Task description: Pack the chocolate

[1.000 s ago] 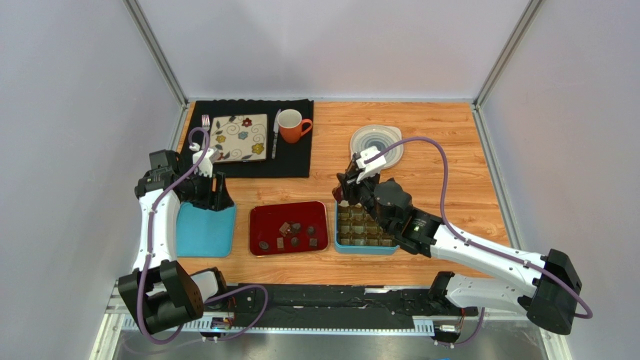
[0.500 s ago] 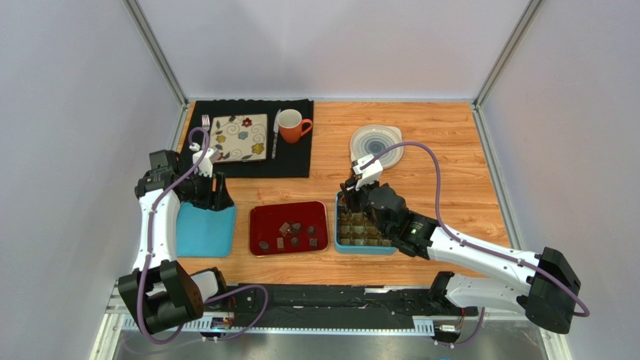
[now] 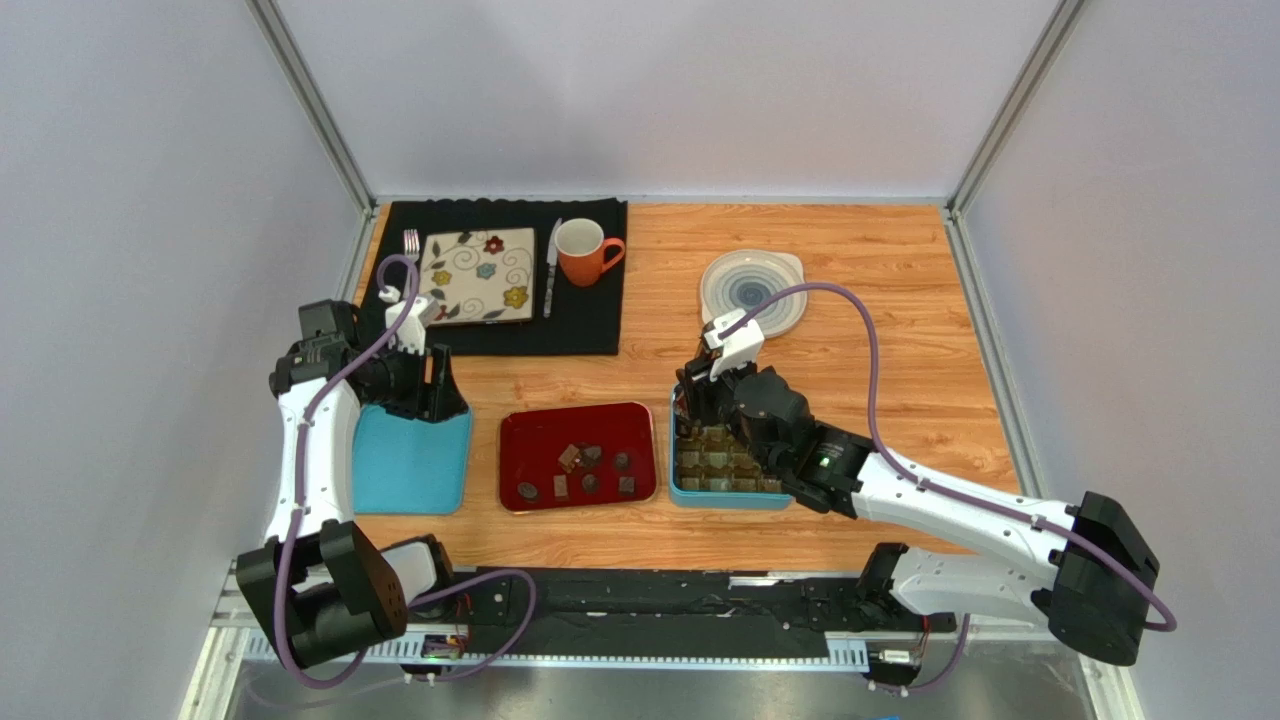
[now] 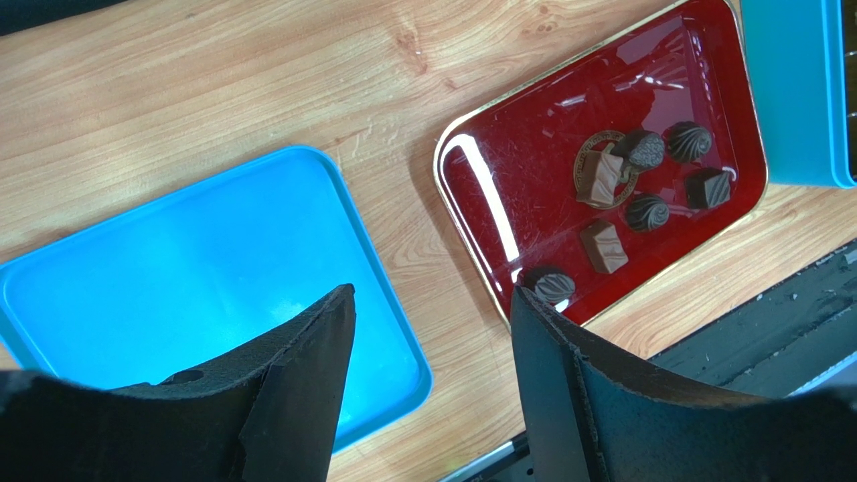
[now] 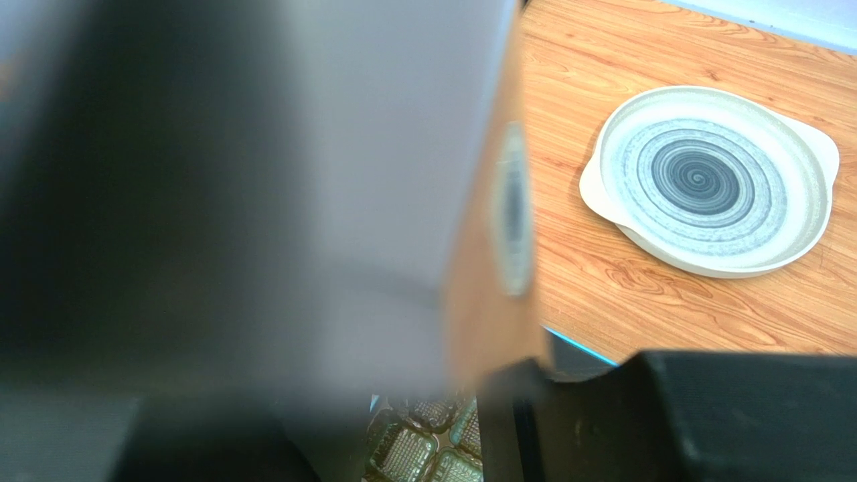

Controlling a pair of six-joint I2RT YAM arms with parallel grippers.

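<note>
Right tool (image 3: 693, 393) is down at the far-left corner of the box (image 3: 732, 500), right over the gridded insert. Are its jaws wide or narrow, is a piece in there? Cannot tell: its own camera is smeared with blur, showing only a sliver of insert and the round plate (image 5: 704, 181) beyond. Judging by the spot, this looks like a drop into a corner cell.

Left tool (image 4: 431, 296) hangs above the blue lid (image 4: 151, 291), jaws wide, nothing between them. It looks parked there to keep clear of the other arm's lane. The lid lies flat on the desk (image 3: 887, 300), left of everything, which leaves the box open for filling.

The chocolate (image 4: 602, 246) that shows is seven dark and milk pieces, loose on the red tray (image 4: 523, 171). The tray sits between lid and box, just beside the box, so each carry is short. Whether the cells already hold pieces, I can't make out.

Against a second ago: the right tool has come down lower at that corner. Left arm, tray and pieces haven't budged.
</note>
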